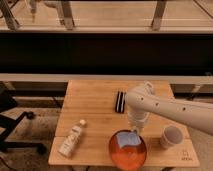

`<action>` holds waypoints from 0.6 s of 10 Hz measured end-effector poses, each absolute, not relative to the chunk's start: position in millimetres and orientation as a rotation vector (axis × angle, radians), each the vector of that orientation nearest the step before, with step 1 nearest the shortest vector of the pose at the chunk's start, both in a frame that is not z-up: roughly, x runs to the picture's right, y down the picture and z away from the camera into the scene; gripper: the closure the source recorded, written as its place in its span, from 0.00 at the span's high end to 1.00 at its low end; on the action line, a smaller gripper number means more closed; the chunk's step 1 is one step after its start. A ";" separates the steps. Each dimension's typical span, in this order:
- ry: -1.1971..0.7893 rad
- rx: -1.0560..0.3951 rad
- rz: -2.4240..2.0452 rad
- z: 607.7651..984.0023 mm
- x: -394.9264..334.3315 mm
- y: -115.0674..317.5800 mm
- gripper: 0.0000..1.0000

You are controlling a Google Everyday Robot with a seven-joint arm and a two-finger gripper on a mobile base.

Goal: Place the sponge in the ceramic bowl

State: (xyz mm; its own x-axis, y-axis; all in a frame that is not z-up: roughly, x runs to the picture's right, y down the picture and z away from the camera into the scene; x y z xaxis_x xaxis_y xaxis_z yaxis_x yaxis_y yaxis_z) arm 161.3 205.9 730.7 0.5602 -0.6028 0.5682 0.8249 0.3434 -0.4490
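The ceramic bowl [123, 156], orange-red, wide and glossy, stands at the front edge of the wooden table [95, 100]. A small light-blue sponge [131, 139] shows at the bowl's far side, inside its rim. My gripper [135, 130] hangs right above the sponge, at the end of the white arm that reaches in from the right. Whether the sponge rests in the bowl or is still held cannot be told from this view.
A black rectangular bar [120, 101] lies left of the arm near the table's middle. A white bottle [71, 138] lies on its side at the front left. A small whitish cup [171, 136] stands right of the bowl. A black chair [10, 125] sits left of the table.
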 end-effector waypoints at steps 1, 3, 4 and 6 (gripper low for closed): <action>-0.328 -0.778 -0.953 730.4 161.0 206.1 0.07; -0.330 -0.779 -0.960 728.6 160.5 205.3 0.13; -0.332 -0.780 -0.965 727.8 159.7 205.1 0.23; -0.334 -0.780 -0.971 726.9 159.2 204.7 0.43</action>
